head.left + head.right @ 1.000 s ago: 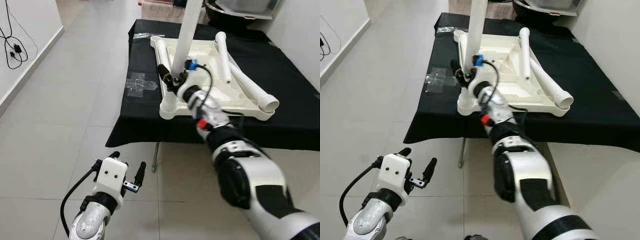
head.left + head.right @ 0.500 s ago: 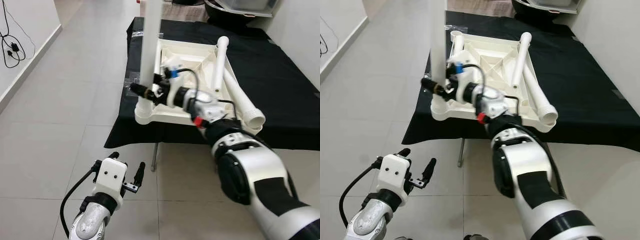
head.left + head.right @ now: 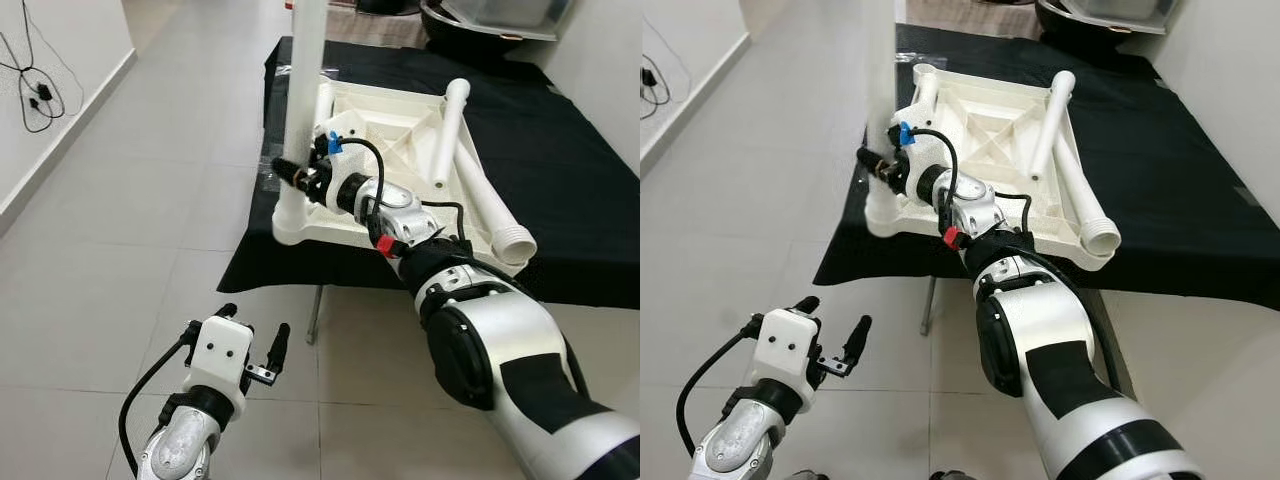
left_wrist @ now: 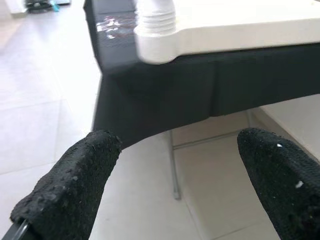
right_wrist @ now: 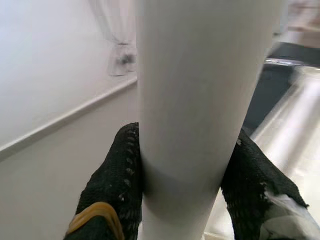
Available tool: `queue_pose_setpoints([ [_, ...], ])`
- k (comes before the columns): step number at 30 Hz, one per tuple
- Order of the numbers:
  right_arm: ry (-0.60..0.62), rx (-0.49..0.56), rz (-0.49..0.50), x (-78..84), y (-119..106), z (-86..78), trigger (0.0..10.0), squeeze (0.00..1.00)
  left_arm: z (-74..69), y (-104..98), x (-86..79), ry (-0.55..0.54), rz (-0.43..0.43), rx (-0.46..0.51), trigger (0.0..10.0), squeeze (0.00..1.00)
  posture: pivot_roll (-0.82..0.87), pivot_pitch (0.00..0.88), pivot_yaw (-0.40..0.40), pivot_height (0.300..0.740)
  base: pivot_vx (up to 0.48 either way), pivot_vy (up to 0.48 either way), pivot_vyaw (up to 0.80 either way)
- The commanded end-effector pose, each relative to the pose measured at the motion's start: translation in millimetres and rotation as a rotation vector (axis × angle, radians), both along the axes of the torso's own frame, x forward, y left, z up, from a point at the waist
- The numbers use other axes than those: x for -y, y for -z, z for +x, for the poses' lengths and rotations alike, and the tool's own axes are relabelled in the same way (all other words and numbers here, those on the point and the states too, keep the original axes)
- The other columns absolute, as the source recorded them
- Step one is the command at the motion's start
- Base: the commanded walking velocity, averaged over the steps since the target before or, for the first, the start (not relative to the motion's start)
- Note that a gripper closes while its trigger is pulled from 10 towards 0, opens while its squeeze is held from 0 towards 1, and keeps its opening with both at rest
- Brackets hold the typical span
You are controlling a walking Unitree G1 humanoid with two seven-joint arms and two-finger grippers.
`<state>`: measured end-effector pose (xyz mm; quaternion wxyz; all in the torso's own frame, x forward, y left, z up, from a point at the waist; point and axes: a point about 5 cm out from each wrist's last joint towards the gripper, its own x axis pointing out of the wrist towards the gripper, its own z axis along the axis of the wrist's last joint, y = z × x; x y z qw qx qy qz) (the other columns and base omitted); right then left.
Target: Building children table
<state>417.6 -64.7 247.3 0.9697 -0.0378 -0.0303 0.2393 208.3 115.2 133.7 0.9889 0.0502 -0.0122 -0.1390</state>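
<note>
A white plastic tabletop (image 3: 395, 215) lies upside down on a black-draped table (image 3: 560, 190), its near-left corner sticking out past the table's edge. An upright white leg (image 3: 303, 90) stands in that corner's socket (image 4: 156, 35). My right gripper (image 3: 300, 178) is shut on this leg low down, its black fingers (image 5: 117, 180) pressing on both sides of the tube (image 5: 200, 100). Two more white legs (image 3: 448, 130) lie loose across the tabletop, one ending in a threaded end (image 3: 512, 243). My left gripper (image 3: 255, 345) hangs open over the floor, below the table's front edge.
Grey tiled floor (image 3: 120, 250) stretches to the left up to a white wall with a black cable (image 3: 35, 95). Clear tape is stuck on the black cloth beside the leg. A dark tub (image 3: 480, 25) stands beyond the table.
The head camera shifted slightly. My right gripper keeps its hold on the upright leg and has slid a little toward the corner socket. The left arm has not moved.
</note>
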Motion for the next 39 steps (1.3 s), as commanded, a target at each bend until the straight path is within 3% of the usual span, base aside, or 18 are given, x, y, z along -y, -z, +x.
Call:
queue_pose_setpoints([
  [1, 0.222, -0.029, -0.007, 23.1, 11, 4.2, 0.0, 0.0, -1.3, 4, 1.5, 0.006, 0.005, -0.022, 10.0, 0.0, 0.14, 0.15, -0.143, 0.74, 0.0, 0.0, 0.0],
  [3, 0.403, -0.058, 0.015, 26.3, 21, 3.5, 0.0, 0.0, -0.5, 4, 2.0, 0.011, 0.009, -0.02, 10.0, 0.0, 0.14, 0.145, -0.139, 0.74, 0.0, 0.0, 0.0],
  [7, 0.544, -0.075, 0.038, 25.1, 28, 1.0, 0.0, 0.0, 0.5, 4, 2.2, 0.013, 0.011, -0.018, 10.0, 0.0, 0.14, 0.142, -0.142, 0.74, 0.0, 0.0, 0.0],
  [9, 0.614, -0.1, 0.081, 21.4, 31, -1.2, 0.0, 0.0, 0.9, 4, 2.1, 0.013, 0.012, -0.019, 10.0, 0.0, 0.14, 0.139, -0.141, 0.74, 0.0, 0.0, 0.0],
  [10, 0.727, -0.133, 0.16, 11.2, 35, -6.0, 0.0, 0.0, 1.4, 5, 1.9, 0.011, 0.015, -0.019, 10.0, 0.0, 0.14, 0.135, -0.141, 0.74, 0.0, 0.0, 0.0],
  [14, 0.778, -0.146, 0.226, -2.3, 33, -10.3, 0.0, 0.0, 1.9, 5, 1.9, 0.009, 0.017, -0.018, 10.0, 0.0, 0.15, 0.133, -0.142, 0.74, 0.0, 0.0, 0.0],
  [15, 0.76, -0.143, 0.256, -10.2, 30, -11.7, 3.0, 0.0, 2.0, 5, 2.2, 0.01, 0.018, -0.019, 10.0, 0.0, 0.15, 0.128, -0.144, 0.74, 0.0, 0.0, 0.0],
  [17, 0.742, -0.14, 0.274, -15.0, 29, -12.3, 3.0, 0.0, 2.1, 5, 2.4, 0.011, 0.018, -0.019, 10.0, 0.0, 0.15, 0.128, -0.144, 0.74, 0.0, 0.0, 0.0],
  [18, 0.708, -0.13, 0.273, -21.0, 26, -12.8, 10.0, 0.0, 1.9, 5, 2.4, 0.011, 0.018, -0.02, 10.0, 0.0, 0.15, 0.125, -0.147, 0.74, 0.0, 0.0, 0.0],
  [19, 0.657, -0.104, 0.284, -26.0, 23, -13.2, 10.0, 1.0, 1.8, 6, 2.4, 0.01, 0.017, -0.021, 10.0, 0.0, 0.15, 0.12, -0.147, 0.74, 0.0, 0.0, 0.0],
  [25, 0.609, -0.063, 0.287, -26.6, 20, -13.1, 10.0, 1.0, 1.8, 6, 2.5, 0.009, 0.016, -0.022, 10.0, 0.0, 0.14, 0.116, -0.144, 0.74, 0.0, 0.0, 0.0],
  [28, 0.645, 0.0, 0.266, -15.0, 20, -13.3, 10.0, 1.0, 2.2, 7, 2.8, 0.012, 0.009, -0.022, 10.0, 0.0, 0.14, 0.113, -0.141, 0.74, 0.0, 0.0, 0.0],
  [29, 0.645, 0.06, 0.246, -9.7, 19, -14.7, 10.0, 0.91, 2.7, 7, 2.7, 0.013, 0.006, -0.023, 10.0, 0.0, 0.13, 0.105, -0.137, 0.74, 0.0, 0.0, 0.0],
  [30, 0.645, 0.06, 0.246, -9.7, 19, -14.7, 10.0, 0.91, 2.7, 7, 2.7, 0.013, 0.006, -0.023, 10.0, 0.0, 0.13, 0.105, -0.137, 0.74, 0.0, 0.0, 0.0],
  [31, 0.633, 0.098, 0.234, -7.8, 19, -16.3, 10.0, 0.0, 3.0, 8, 2.6, 0.013, 0.005, -0.025, 10.0, 0.0, 0.13, 0.103, -0.136, 0.74, 0.0, 0.0, 0.0],
  [37, 0.562, 0.158, 0.226, -4.1, 28, -24.9, 10.0, 0.0, 5.0, 10, 3.3, 0.021, 0.007, -0.032, 10.0, 0.0, 0.13, 0.098, -0.133, 0.74, 0.0, 0.0, 0.0],
  [39, 0.505, 0.169, 0.231, 0.1, 40, -34.8, 10.0, 0.0, 6.2, 10, 2.6, 0.018, 0.008, -0.032, 10.0, 0.0, 0.13, 0.097, -0.127, 0.74, 0.0, 0.0, 0.0],
])
